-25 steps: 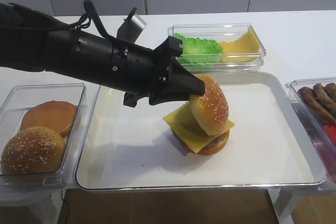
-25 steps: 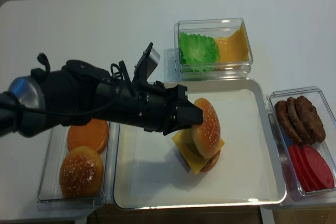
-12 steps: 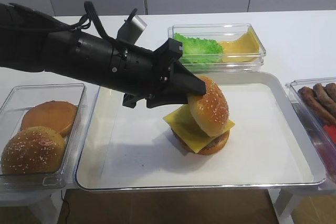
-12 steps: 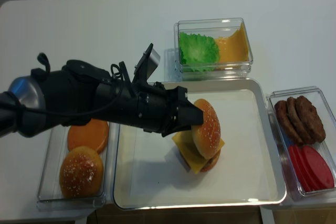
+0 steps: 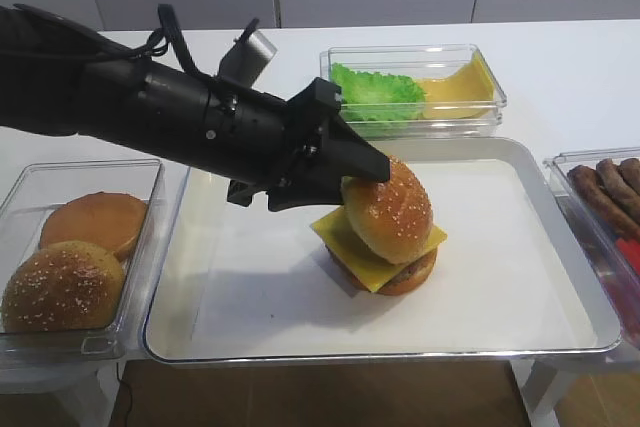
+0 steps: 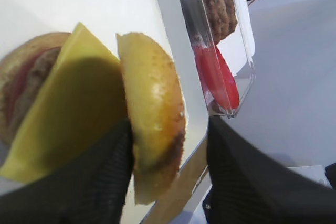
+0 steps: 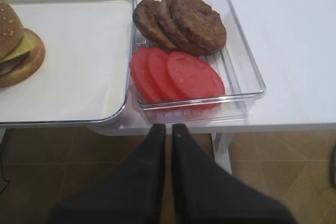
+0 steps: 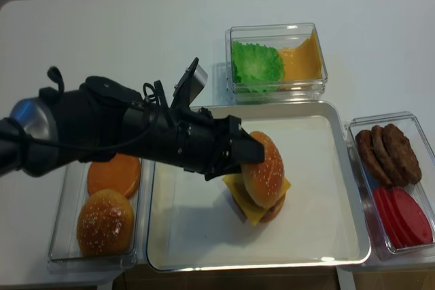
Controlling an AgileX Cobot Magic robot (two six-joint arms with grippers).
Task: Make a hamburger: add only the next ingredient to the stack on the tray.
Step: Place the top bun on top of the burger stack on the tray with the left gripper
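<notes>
The seeded bun top (image 5: 388, 209) leans on the yellow cheese of the stack (image 5: 345, 239), which sits mid-tray (image 5: 500, 277); from the other high view the bun top (image 8: 262, 169) covers most of the cheese. My left gripper (image 5: 365, 169) reaches in from the left, open around the bun's near edge. In the left wrist view the bun (image 6: 152, 108) lies against one finger (image 6: 113, 171), with a clear gap to the other finger (image 6: 231, 166). My right gripper (image 7: 167, 127) is shut and empty, off the table's front edge below the tomato box.
A clear box at the left (image 5: 80, 257) holds a seeded bun and a smooth bun half. A box behind the tray (image 5: 412, 92) holds lettuce and cheese. At the right, a box (image 7: 189, 40) holds patties and tomato slices.
The left jaws have opened. The bun top has tipped a little but still stands on edge against the cheese. The right gripper has not moved.
</notes>
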